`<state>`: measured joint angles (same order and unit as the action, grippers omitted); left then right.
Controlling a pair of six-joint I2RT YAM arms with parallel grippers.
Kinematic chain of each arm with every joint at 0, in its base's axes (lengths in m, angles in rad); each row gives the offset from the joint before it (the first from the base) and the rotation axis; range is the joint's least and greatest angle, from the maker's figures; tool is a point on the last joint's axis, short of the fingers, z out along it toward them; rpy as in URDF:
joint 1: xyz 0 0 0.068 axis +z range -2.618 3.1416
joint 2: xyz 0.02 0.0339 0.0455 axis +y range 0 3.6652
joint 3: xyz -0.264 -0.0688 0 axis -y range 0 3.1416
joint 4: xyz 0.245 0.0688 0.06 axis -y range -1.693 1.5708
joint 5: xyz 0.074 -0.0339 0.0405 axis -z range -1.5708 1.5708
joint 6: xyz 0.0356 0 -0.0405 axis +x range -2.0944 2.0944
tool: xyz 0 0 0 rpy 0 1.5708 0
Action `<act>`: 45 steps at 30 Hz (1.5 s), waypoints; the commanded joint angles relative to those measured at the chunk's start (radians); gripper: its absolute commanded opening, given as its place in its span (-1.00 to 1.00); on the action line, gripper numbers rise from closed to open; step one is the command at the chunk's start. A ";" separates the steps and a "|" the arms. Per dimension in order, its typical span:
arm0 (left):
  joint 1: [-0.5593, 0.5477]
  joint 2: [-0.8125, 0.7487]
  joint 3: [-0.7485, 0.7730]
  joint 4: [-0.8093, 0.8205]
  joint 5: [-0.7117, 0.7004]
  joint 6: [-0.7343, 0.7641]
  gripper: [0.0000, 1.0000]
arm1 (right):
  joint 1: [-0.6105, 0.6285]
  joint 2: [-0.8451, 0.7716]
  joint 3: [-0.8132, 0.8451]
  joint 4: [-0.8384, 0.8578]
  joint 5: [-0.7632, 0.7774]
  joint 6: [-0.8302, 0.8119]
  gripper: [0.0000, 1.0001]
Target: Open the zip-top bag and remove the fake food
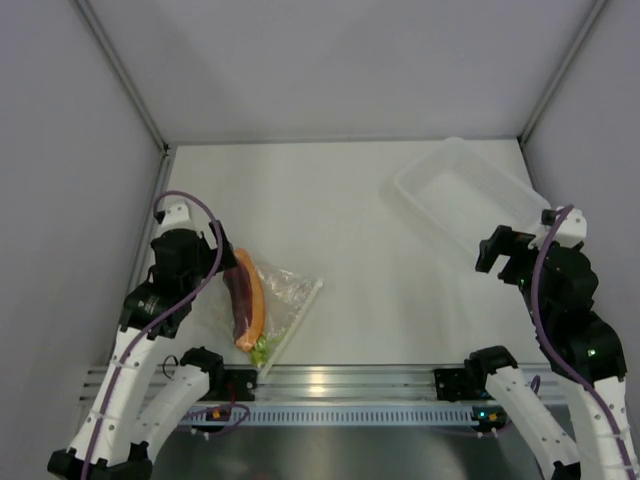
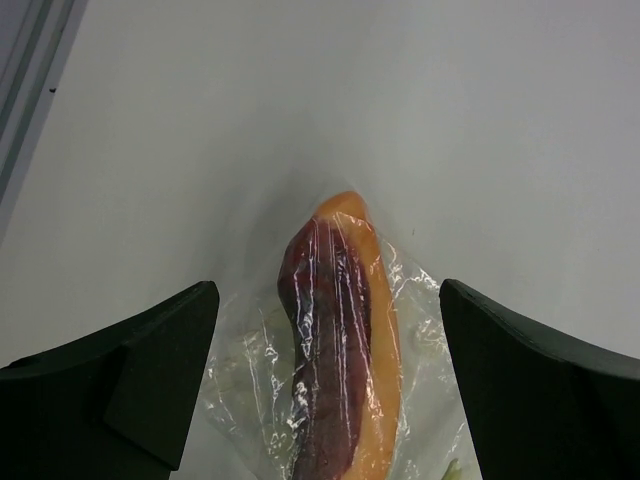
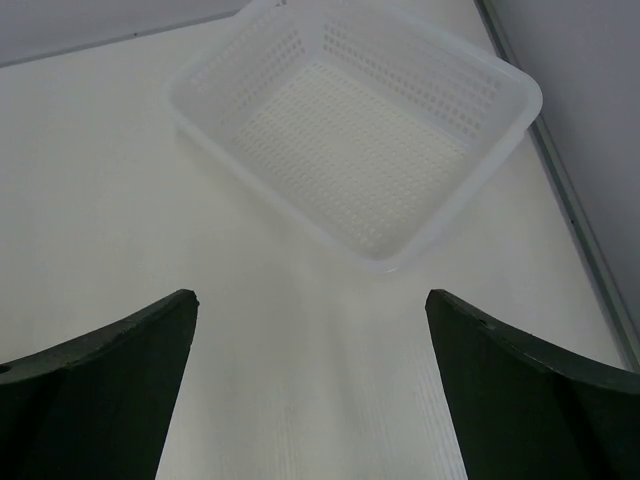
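Observation:
The zip-top bag (image 1: 285,300) lies crinkled on the table at the front left, its zip strip (image 1: 297,322) along the right edge. The orange and dark-red wedge (image 1: 248,298) lies inside along the left side. The pale green stalk (image 1: 260,349) shows at the near end. My left gripper (image 1: 220,258) is open well above the wedge's far end. In the left wrist view its fingers (image 2: 160,350) stand either side of the wedge (image 2: 340,350) under the plastic (image 2: 240,370), not touching. My right gripper (image 1: 495,250) is open and empty at the right.
A rigid translucent perforated tray (image 1: 500,195) stands at the back right, just beyond my right gripper (image 3: 310,295); it also shows in the right wrist view (image 3: 480,160). Grey walls enclose the table on three sides. A metal rail (image 1: 340,385) runs along the near edge.

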<state>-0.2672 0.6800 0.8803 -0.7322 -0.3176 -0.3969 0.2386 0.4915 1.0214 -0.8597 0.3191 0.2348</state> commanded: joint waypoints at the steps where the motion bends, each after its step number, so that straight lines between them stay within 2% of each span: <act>1: -0.001 0.019 -0.017 0.051 -0.037 -0.028 0.96 | 0.013 0.005 0.023 0.027 0.006 -0.006 0.99; 3: -0.001 0.024 -0.020 0.048 -0.051 -0.042 0.96 | 0.013 0.019 0.022 0.036 -0.101 -0.008 0.99; 4: -0.001 0.036 -0.015 0.050 -0.067 -0.051 0.96 | 0.013 0.022 0.014 0.051 -0.202 -0.011 0.99; 8: 0.000 0.087 0.003 0.047 -0.023 -0.049 0.96 | 0.011 0.022 -0.015 0.085 -0.362 -0.002 0.99; 10: -0.001 0.149 0.014 0.033 -0.006 -0.078 0.96 | 0.013 0.024 -0.029 0.087 -0.379 0.018 0.99; 15: -0.003 0.364 0.095 0.033 0.143 -0.131 0.96 | 0.011 0.013 -0.053 0.076 -0.399 0.023 0.99; 18: -0.038 0.421 0.161 0.031 0.088 -0.178 0.97 | 0.014 0.005 -0.067 0.070 -0.408 0.015 0.99; 21: -0.153 0.495 0.224 0.014 -0.010 -0.204 0.97 | 0.013 0.002 -0.078 0.064 -0.422 0.012 0.99; 22: -0.226 0.545 0.270 0.007 -0.061 -0.188 0.97 | 0.013 0.001 -0.083 0.062 -0.423 0.012 0.99; 24: -0.330 0.616 0.319 0.001 -0.074 -0.116 0.97 | 0.011 -0.002 -0.084 0.064 -0.434 0.008 0.99; 26: -0.372 0.667 0.341 0.004 -0.032 -0.050 0.97 | 0.013 -0.001 -0.084 0.062 -0.439 0.006 0.99; 27: -0.382 0.679 0.359 0.004 0.059 0.028 0.96 | 0.011 -0.004 -0.084 0.067 -0.443 0.005 0.99; 29: -0.382 0.699 0.373 0.004 0.145 0.149 0.96 | 0.013 -0.002 -0.086 0.068 -0.451 0.006 0.99; 33: -0.382 0.693 0.384 -0.009 0.270 0.286 0.96 | 0.011 0.002 -0.089 0.080 -0.488 0.009 0.99; 34: -0.382 0.682 0.358 -0.010 0.399 0.323 0.96 | 0.013 0.002 -0.090 0.080 -0.492 0.009 0.99; 36: -0.383 0.650 0.324 -0.018 0.489 0.444 0.96 | 0.013 0.001 -0.089 0.080 -0.506 0.009 0.99; 39: -0.388 0.621 0.281 -0.018 0.489 0.555 0.96 | 0.013 -0.010 -0.093 0.088 -0.526 0.014 0.99; 43: -0.389 0.668 0.272 -0.044 0.465 0.679 0.96 | 0.011 -0.019 -0.101 0.108 -0.558 0.026 0.99; 45: -0.392 0.723 0.279 -0.053 0.350 0.740 0.96 | 0.013 -0.021 -0.099 0.108 -0.575 0.026 0.99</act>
<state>-0.6552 1.3529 1.1618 -0.7647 0.1040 0.1818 0.2405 0.4820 0.9230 -0.8150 -0.2096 0.2516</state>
